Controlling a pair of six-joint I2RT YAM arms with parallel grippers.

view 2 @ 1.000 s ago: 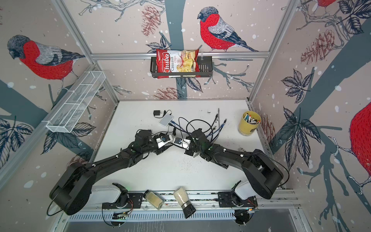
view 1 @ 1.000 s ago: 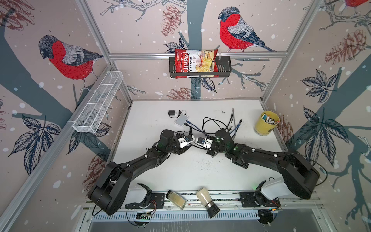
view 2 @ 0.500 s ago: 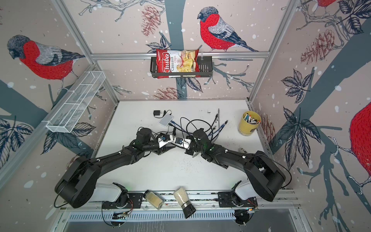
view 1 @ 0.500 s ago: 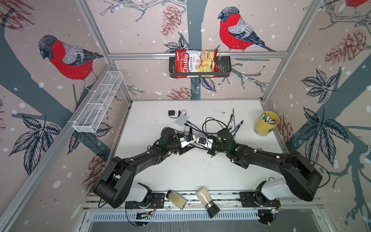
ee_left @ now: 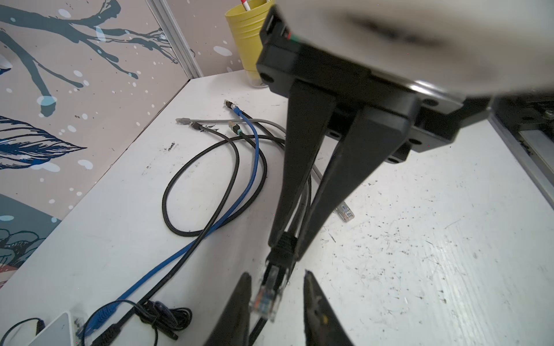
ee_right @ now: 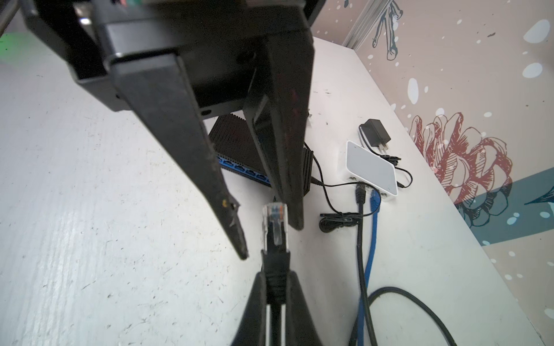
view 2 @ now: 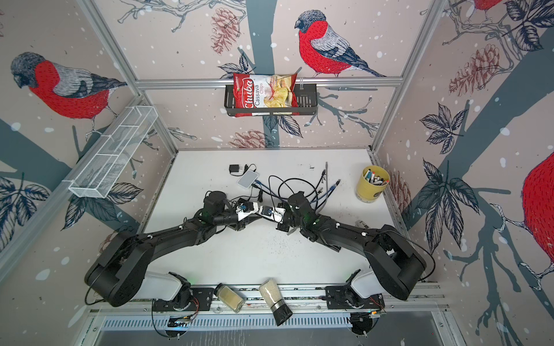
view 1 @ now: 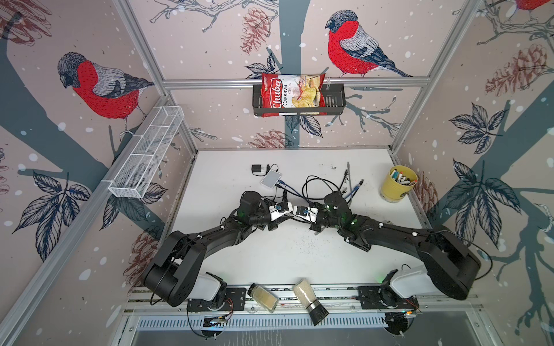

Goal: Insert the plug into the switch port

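The plug is a clear connector on a black cable. My right gripper is shut on the ribbed black boot just behind it, so the plug sticks out past the fingertips. My left gripper faces it with one finger on each side of the plug. Its jaws are narrow but open, with a gap still showing. Both grippers meet tip to tip at mid-table in both top views. The white switch lies behind them, with a black and a blue cable plugged in.
A black ribbed box with a row of blue ports lies behind my left gripper's fingers. Loose cables sprawl at the back right beside a yellow cup. A black adapter lies by the white switch. Two shakers lie on the front rail.
My left gripper has moved toward the right one, and its jaws have narrowed around the plug. My right gripper has kept its grip and stayed nearly still.
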